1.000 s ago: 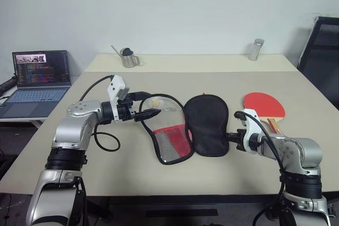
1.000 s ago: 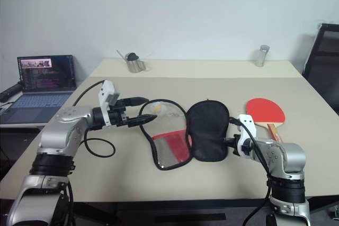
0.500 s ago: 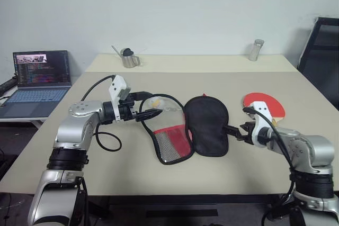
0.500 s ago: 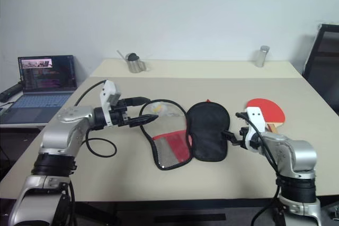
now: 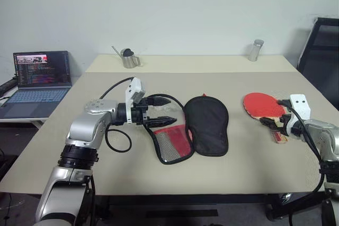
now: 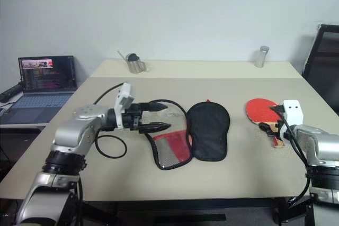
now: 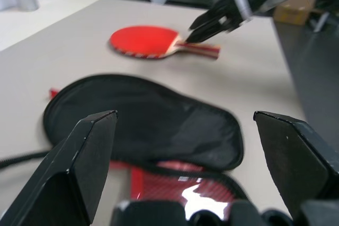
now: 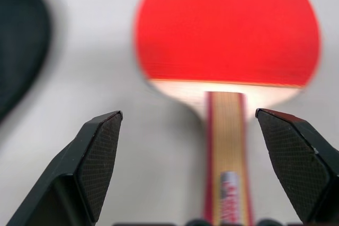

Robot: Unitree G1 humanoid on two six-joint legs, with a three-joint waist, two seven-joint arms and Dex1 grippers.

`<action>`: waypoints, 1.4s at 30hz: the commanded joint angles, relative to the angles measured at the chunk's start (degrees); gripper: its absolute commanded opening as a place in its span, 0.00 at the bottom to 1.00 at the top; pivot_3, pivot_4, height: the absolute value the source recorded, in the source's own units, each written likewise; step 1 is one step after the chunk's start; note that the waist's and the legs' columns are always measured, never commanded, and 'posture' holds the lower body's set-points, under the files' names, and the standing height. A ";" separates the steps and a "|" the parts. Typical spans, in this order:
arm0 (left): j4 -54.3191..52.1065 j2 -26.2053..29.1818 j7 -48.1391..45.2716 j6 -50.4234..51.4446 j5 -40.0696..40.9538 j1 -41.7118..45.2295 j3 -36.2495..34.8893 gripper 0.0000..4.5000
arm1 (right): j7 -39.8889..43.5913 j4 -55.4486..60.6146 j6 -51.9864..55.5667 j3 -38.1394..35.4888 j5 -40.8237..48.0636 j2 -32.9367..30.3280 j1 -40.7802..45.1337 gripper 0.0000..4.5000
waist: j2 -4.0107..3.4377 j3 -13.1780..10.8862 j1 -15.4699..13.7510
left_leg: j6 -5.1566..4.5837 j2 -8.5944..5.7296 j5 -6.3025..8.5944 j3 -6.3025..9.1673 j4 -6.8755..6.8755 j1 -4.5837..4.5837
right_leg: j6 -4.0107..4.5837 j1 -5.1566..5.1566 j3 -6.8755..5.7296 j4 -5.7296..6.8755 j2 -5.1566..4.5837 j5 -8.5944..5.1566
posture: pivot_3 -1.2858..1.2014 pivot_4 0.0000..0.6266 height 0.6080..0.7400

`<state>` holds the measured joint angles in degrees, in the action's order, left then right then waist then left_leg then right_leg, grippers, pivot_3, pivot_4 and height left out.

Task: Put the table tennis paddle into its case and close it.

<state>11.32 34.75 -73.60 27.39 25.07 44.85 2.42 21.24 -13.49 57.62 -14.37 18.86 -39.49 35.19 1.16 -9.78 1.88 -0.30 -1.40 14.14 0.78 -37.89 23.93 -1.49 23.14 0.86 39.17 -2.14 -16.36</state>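
1. Right wrist view looks straight down the table tennis paddle [image 8: 228,51], which lies flat on the table [image 5: 159,178], right of the case, well apart
2. Right gripper [image 5: 274,122] has left the case's edge and swung across to the paddle's handle, jaws now spread wide and empty (pickup comes next, I'd judge)
3. Case [image 5: 206,125] lies unzipped, black half beside red lining
4. Left gripper [image 5: 161,120], open, has edged over the lining side

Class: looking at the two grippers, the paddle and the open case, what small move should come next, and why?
Probably lower the open right gripper onto the paddle's handle and close: the table tennis paddle lies flat outside the case, the handle between the fingers.
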 commanded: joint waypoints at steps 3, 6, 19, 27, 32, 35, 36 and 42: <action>-0.55 -0.29 -2.53 -0.67 0.22 3.21 1.13 1.00 | 1.43 -13.77 -8.63 1.32 -3.64 -0.86 6.50 0.99 | 0.00 0.00 0.00 | 0.00 0.00 0.00 -0.04 -0.01 -0.01 | 0.00 -0.01 0.04 -0.01 0.00 0.00 | 0.52 0.24 1.00; -0.50 -0.43 -2.62 -0.86 0.16 3.30 1.35 1.00 | 2.45 -19.31 -12.14 3.47 -5.65 -0.27 8.08 0.99 | 0.00 0.00 -0.01 | 0.00 0.00 0.00 -0.04 0.00 -0.01 | 0.00 0.00 0.03 -0.02 0.01 0.00 | 0.52 0.24 1.00; 0.02 0.46 -2.06 -1.90 -0.62 2.59 0.77 1.00 | 4.85 -27.60 -17.74 5.31 -8.54 1.80 8.53 0.99 | 0.01 0.01 0.07 | 0.00 0.00 0.00 -0.04 -0.09 -0.03 | -0.02 -0.04 0.05 0.02 0.00 0.02 | 0.52 0.24 1.00; 1.86 0.27 -2.22 -3.23 -1.47 3.70 0.93 1.00 | 3.79 -27.10 -16.63 4.17 -8.34 3.68 7.71 0.42 | 0.02 0.02 0.16 | 0.01 0.02 -0.01 -0.04 -0.11 -0.09 | -0.03 -0.07 0.05 0.10 0.02 0.03 | 0.52 0.24 1.00; 2.09 0.20 -1.43 -3.74 -1.81 3.66 0.52 1.00 | 1.85 -26.01 -16.83 2.55 -8.13 4.11 7.68 0.25 | 0.04 0.04 0.18 | 0.01 0.03 -0.01 -0.04 -0.13 -0.10 | -0.03 -0.07 0.06 0.15 0.02 0.03 | 0.52 0.24 1.00; 2.39 0.47 -0.21 -3.68 -1.76 3.50 -0.26 1.00 | 0.50 -22.08 -15.68 1.95 -8.07 4.06 8.60 0.25 | 0.04 0.03 0.18 | 0.01 0.03 -0.01 -0.05 -0.15 -0.12 | -0.03 -0.06 0.07 0.23 0.01 0.02 | 0.52 0.24 1.00; 2.39 0.74 0.02 -3.62 -1.70 3.28 -0.44 1.00 | 0.17 -20.01 -14.56 1.77 -7.70 4.20 9.02 0.25 | 0.04 0.03 0.18 | 0.01 0.02 -0.01 -0.05 -0.16 -0.11 | -0.03 -0.04 0.08 0.27 0.01 0.02 | 0.52 0.24 1.00; 1.41 3.13 1.31 -3.07 -1.13 0.68 -2.12 1.00 | -2.29 -1.93 -2.87 0.45 -4.27 7.18 8.88 0.25 | -0.03 -0.01 0.56 | 0.01 0.05 -0.01 -0.07 -0.12 -0.06 | -0.02 0.11 0.11 0.39 0.02 0.01 | 0.52 0.24 1.00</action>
<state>14.09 36.57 -72.81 24.50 23.44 46.00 2.71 19.91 -23.02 52.29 -12.04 12.81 -32.23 43.18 1.13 -9.79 2.44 -0.28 -1.35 14.13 0.71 -38.00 23.86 -1.51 23.27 0.97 39.55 -2.12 -16.35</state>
